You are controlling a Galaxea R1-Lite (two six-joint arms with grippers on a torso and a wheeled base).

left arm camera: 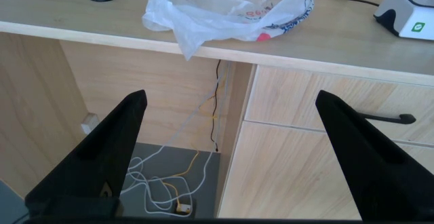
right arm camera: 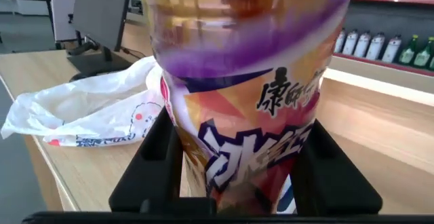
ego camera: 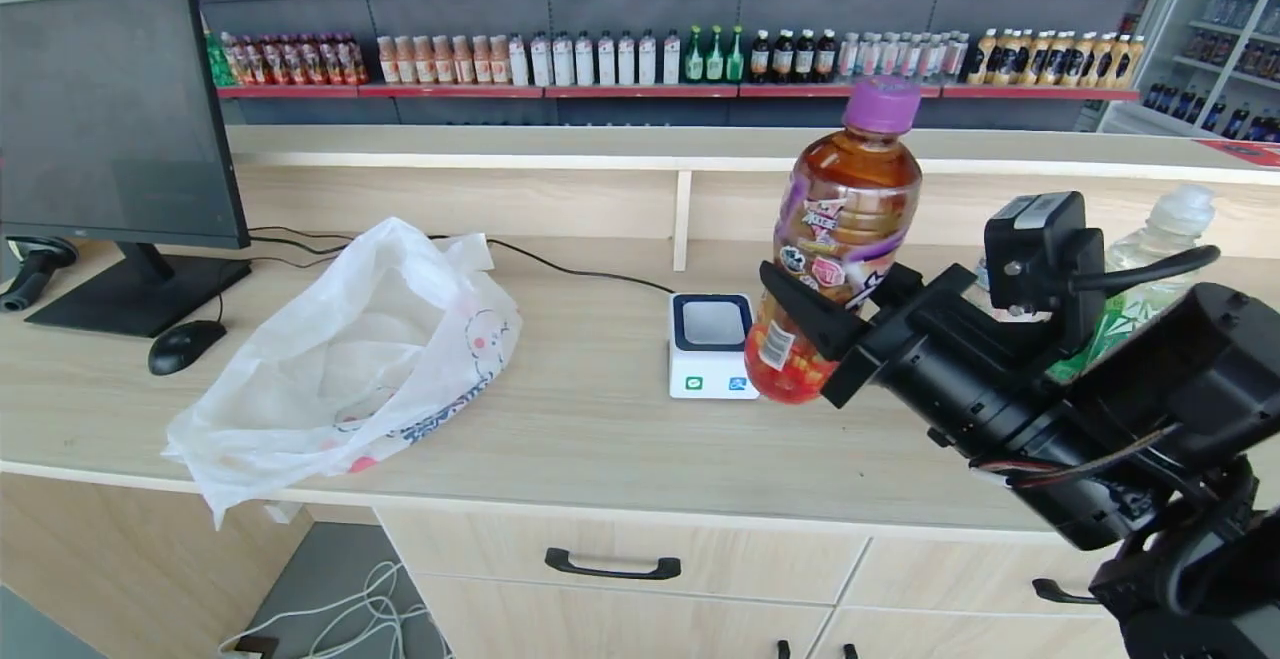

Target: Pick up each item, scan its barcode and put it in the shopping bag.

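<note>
The right gripper (ego camera: 805,324) is clamped on a bottle (ego camera: 850,219) of amber tea with a purple cap. Its black fingers (ego camera: 800,304) pinch the lower part of the body across the label. The bottle stands nearly upright, its cap leaning slightly towards the robot's right. A white barcode patch shows low on the label, on the side towards the robot's left. From where the head looks, the bottle's base sits just beside the right edge of the scanner (ego camera: 709,344), a small white box with a dark window on top. I cannot tell whether the base clears the counter (ego camera: 580,419).

Behind the right arm a clear bottle with a white cap (ego camera: 1160,249) stands on the counter.

The shopping bag (ego camera: 350,359), thin white plastic with a printed pattern, lies crumpled to the left of the scanner. Its near edge droops over the front lip of the counter. Beyond it are a black mouse (ego camera: 185,346) and a dark monitor (ego camera: 110,119).

The left gripper (left arm camera: 234,149) hangs low in front of the cabinet, below the counter edge, with its two fingers spread wide and nothing between them. Under it, loose cables (left arm camera: 163,183) lie on the floor, and a drawer handle (left arm camera: 386,119) shows off to one side.

Shelves of bottled drinks (ego camera: 640,59) line the wall at the back.
</note>
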